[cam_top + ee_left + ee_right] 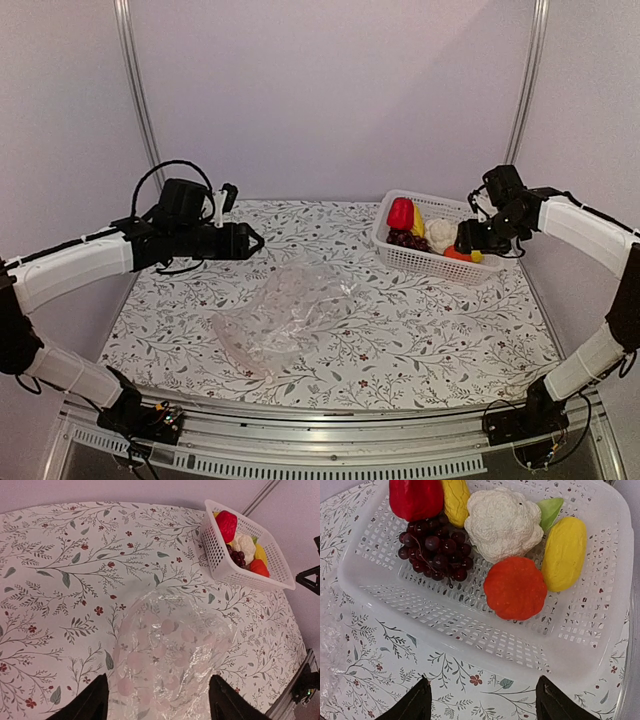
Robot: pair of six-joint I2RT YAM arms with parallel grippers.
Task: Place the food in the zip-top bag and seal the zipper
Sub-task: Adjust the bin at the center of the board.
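Note:
The clear crinkly zip-top bag [285, 318] lies flat mid-table; it also shows in the left wrist view [170, 650]. I cannot make out its zipper. The food sits in a white mesh basket [400, 258]: red pepper [415, 497], purple grapes [436, 552], white cauliflower [502, 522], orange fruit [515, 587], yellow pieces [564, 552]. My left gripper [252, 241] is open and empty, held above the table left of and beyond the bag. My right gripper [468, 240] is open and empty, over the basket's right end.
The basket [230, 572] stands at the back right on the flowered tablecloth [420, 330]. White walls and two metal posts close the back. A metal rail runs along the near edge.

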